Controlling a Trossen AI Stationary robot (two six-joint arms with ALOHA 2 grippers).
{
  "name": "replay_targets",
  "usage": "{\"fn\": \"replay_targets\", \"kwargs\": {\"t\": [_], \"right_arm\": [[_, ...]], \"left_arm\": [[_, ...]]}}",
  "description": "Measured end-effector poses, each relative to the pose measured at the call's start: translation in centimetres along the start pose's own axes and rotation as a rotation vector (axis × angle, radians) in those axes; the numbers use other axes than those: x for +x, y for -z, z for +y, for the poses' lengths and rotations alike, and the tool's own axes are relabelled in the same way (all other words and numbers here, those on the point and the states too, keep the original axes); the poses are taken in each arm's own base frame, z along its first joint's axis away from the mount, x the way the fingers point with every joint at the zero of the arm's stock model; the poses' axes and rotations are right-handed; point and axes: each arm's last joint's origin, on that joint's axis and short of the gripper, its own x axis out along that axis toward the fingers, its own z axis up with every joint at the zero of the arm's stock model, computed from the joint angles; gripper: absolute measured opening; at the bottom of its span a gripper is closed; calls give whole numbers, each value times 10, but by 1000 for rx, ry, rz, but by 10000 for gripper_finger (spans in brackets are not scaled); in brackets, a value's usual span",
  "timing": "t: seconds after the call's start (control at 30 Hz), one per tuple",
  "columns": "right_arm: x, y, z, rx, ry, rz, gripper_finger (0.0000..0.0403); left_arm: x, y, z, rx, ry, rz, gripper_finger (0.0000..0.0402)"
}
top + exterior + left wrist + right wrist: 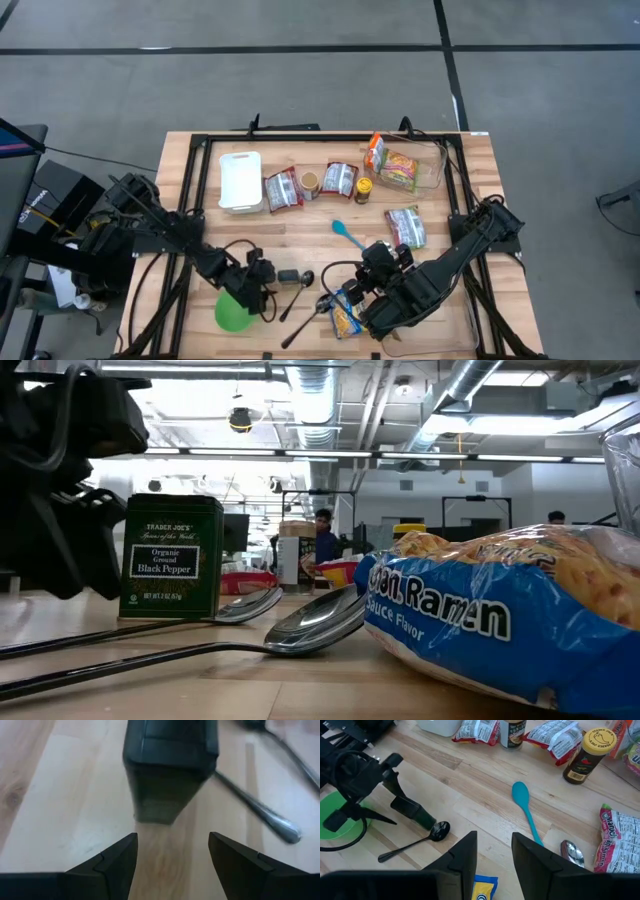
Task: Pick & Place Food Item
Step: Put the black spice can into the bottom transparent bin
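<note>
A dark green black pepper tin stands upright on the wooden table, left of centre and near the front. My left gripper is low, just left of the tin, and open. Its two fingertips point at the tin and stop short of it. A blue ramen packet lies flat near the front edge. My right gripper hangs raised over the table near that packet, its fingers apart with nothing between them.
Two metal spoons lie between tin and packet. A green bowl sits front left and a teal spoon at centre. At the back are a white container, red ramen packs, a spice bottle and a clear bin.
</note>
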Motion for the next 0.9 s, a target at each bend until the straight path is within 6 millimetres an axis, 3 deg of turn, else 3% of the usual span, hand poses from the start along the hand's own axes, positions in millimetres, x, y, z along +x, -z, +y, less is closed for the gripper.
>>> {"fn": "replay_targets", "kwargs": {"t": [0.9], "right_arm": [[0,0,1,8,-5,0,116]], "left_arm": [[8,-19,13,47,-9,-72,237]]}}
